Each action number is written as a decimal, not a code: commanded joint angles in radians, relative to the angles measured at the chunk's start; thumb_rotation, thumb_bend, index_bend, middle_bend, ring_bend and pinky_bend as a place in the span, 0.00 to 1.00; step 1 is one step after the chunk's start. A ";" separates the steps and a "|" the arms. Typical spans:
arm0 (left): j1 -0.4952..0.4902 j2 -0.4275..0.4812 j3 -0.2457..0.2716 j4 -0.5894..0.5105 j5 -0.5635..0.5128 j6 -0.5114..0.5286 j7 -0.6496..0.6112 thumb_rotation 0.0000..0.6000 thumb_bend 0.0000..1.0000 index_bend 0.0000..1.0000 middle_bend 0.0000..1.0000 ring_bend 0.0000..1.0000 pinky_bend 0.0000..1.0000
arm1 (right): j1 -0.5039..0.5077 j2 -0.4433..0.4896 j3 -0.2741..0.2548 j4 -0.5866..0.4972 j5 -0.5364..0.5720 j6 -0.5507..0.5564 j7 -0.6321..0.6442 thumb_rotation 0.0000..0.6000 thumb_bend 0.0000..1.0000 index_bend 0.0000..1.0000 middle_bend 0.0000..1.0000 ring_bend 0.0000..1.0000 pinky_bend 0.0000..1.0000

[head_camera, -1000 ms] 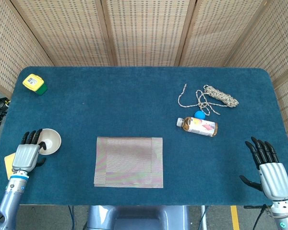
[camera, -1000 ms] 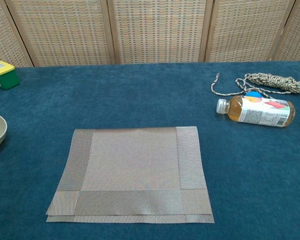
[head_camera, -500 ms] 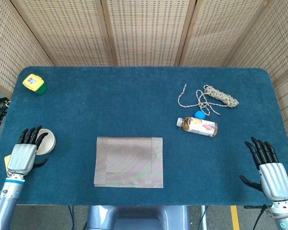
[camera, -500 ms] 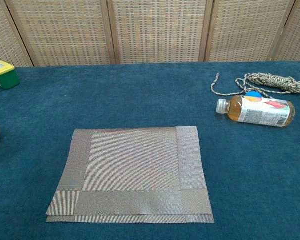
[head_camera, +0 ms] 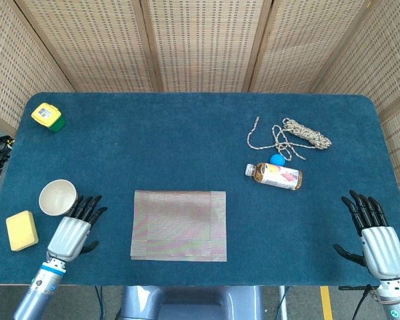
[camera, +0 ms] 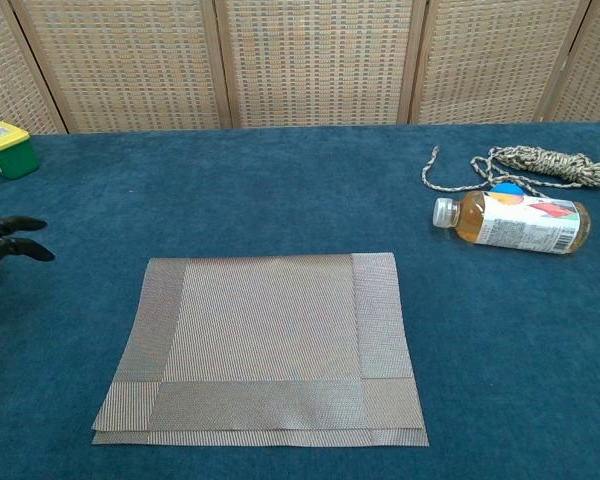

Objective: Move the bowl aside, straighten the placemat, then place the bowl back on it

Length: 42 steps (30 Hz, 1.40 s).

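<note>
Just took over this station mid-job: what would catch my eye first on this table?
The striped placemat lies bare at the front centre of the blue table. The bowl sits off it to the left beside a yellow sponge, with the left hand open between bowl and mat. On the right lie a bottle and a coil of rope.

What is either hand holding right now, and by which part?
Nothing. The left hand is open beside the bowl, apart from it; the right hand is open over bare table.
</note>
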State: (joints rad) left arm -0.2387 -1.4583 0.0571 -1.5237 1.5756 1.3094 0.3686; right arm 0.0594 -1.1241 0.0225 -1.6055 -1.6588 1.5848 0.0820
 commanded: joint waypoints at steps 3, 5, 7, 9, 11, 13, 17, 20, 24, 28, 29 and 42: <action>-0.005 -0.066 0.027 -0.022 0.012 -0.039 0.090 1.00 0.19 0.13 0.00 0.00 0.00 | 0.000 0.004 0.001 0.000 0.003 0.000 0.010 1.00 0.13 0.00 0.00 0.00 0.00; -0.004 -0.085 0.028 -0.030 0.010 -0.043 0.115 1.00 0.19 0.13 0.00 0.00 0.00 | 0.000 0.005 0.001 -0.001 0.003 0.000 0.013 1.00 0.13 0.00 0.00 0.00 0.00; -0.004 -0.103 0.031 -0.036 0.012 -0.047 0.139 1.00 0.19 0.13 0.00 0.00 0.00 | 0.000 0.006 0.001 -0.002 0.002 0.000 0.016 1.00 0.13 0.00 0.00 0.00 0.00; -0.004 -0.116 0.035 -0.040 0.015 -0.051 0.159 1.00 0.19 0.13 0.00 0.00 0.00 | 0.000 0.007 0.000 -0.002 0.000 0.002 0.018 1.00 0.13 0.00 0.00 0.00 0.00; -0.002 -0.131 0.043 -0.045 0.015 -0.058 0.185 1.00 0.19 0.13 0.00 0.00 0.00 | -0.001 0.009 0.000 -0.003 -0.002 0.003 0.020 1.00 0.13 0.00 0.00 0.00 0.00; -0.001 -0.142 0.048 -0.046 0.017 -0.061 0.205 1.00 0.19 0.13 0.00 0.00 0.00 | -0.001 0.010 -0.001 -0.004 -0.003 0.005 0.022 1.00 0.13 0.00 0.00 0.00 0.00; 0.004 -0.162 0.047 -0.041 0.007 -0.064 0.238 1.00 0.19 0.13 0.00 0.00 0.00 | -0.002 0.012 -0.001 -0.004 -0.006 0.008 0.029 1.00 0.13 0.00 0.00 0.00 0.00; 0.004 -0.169 0.041 -0.040 -0.002 -0.066 0.250 1.00 0.19 0.13 0.00 0.00 0.00 | -0.002 0.014 -0.001 -0.004 -0.005 0.009 0.035 1.00 0.13 0.00 0.00 0.00 0.00; 0.002 -0.176 0.037 -0.042 -0.007 -0.068 0.258 1.00 0.19 0.13 0.00 0.00 0.00 | -0.001 0.015 -0.001 -0.003 -0.004 0.007 0.038 1.00 0.13 0.00 0.00 0.00 0.00; 0.001 -0.187 0.038 -0.040 -0.008 -0.072 0.271 1.00 0.19 0.13 0.00 0.00 0.00 | -0.002 0.015 -0.002 -0.005 -0.008 0.008 0.035 1.00 0.13 0.00 0.00 0.00 0.00; 0.001 -0.189 0.039 -0.038 -0.009 -0.073 0.275 1.00 0.19 0.13 0.00 0.00 0.00 | -0.002 0.015 -0.002 -0.005 -0.008 0.010 0.036 1.00 0.13 0.00 0.00 0.00 0.00; -0.006 -0.209 0.027 -0.024 -0.040 -0.092 0.301 1.00 0.20 0.15 0.00 0.00 0.00 | -0.003 0.017 -0.001 -0.005 -0.008 0.012 0.046 1.00 0.13 0.00 0.00 0.00 0.00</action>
State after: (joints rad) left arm -0.2440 -1.6667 0.0847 -1.5480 1.5367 1.2182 0.6693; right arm 0.0564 -1.1067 0.0217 -1.6102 -1.6665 1.5972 0.1281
